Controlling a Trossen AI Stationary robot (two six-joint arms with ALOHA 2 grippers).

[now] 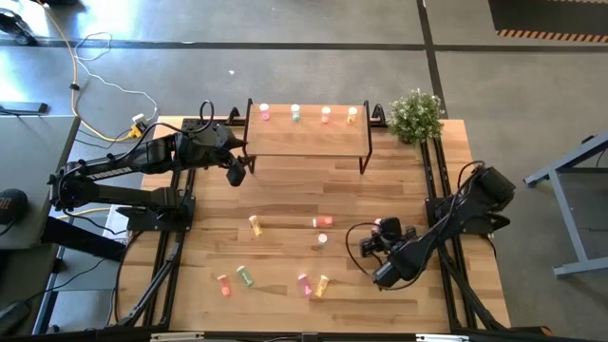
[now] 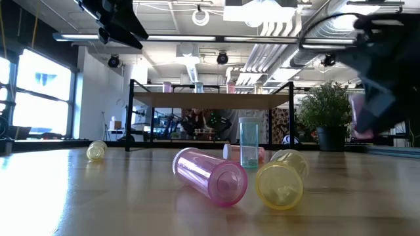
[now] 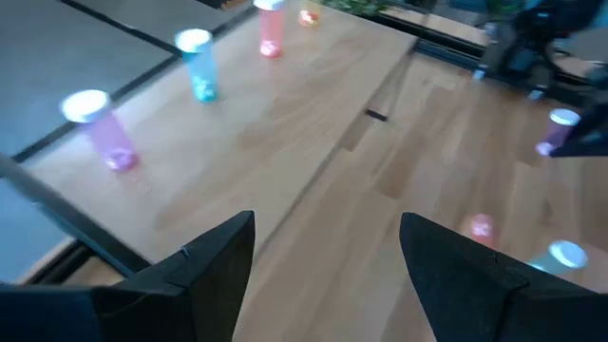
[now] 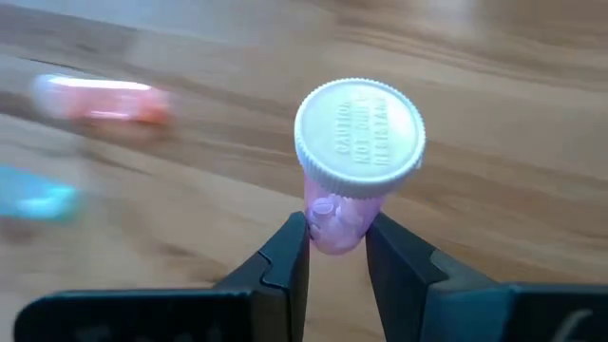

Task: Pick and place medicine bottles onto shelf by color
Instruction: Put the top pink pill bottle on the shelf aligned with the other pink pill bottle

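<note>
- Near edge of the desk (image 1: 285,313): a loose cluster of small bottles lying on their sides — an orange one (image 1: 224,284), a green one (image 1: 245,276), a pink one (image 1: 304,284) and a yellow one (image 1: 323,284), the last two just beside each other.
- Seen from desk level: the pink bottle (image 2: 209,176) and the yellow bottle (image 2: 281,183) close up, both on their sides, open-looking ends toward the camera; a teal bottle (image 2: 249,143) upright behind them.
- Further in, mid-desk: a yellow bottle (image 1: 255,225) on its side, a red-orange bottle (image 1: 323,221) on its side, a pale-capped bottle (image 1: 322,240) standing near it.
- Right side: right claw (image 4: 334,249) clenched on the lower body of a pink bottle (image 4: 347,166) with a white cap, cap pointing toward the wrist camera, bottle lifted clear of the wood; from above, the same pink bottle (image 1: 382,228) at the tip of the right claw (image 1: 385,235).
- Left side: left claw (image 3: 328,249) released, fingers spread wide, nothing between them, hovering over the desk beside the shelf's left end; from above, left claw (image 1: 237,171) just in front of the shelf.
- Far end: shelf (image 1: 309,141) on black legs, four bottles standing in a row along its back edge — pink (image 1: 265,112), teal (image 1: 295,113), red-orange (image 1: 326,114), yellow (image 1: 351,115).
- Far right corner: a potted plant (image 1: 416,115) beside the shelf.
</note>
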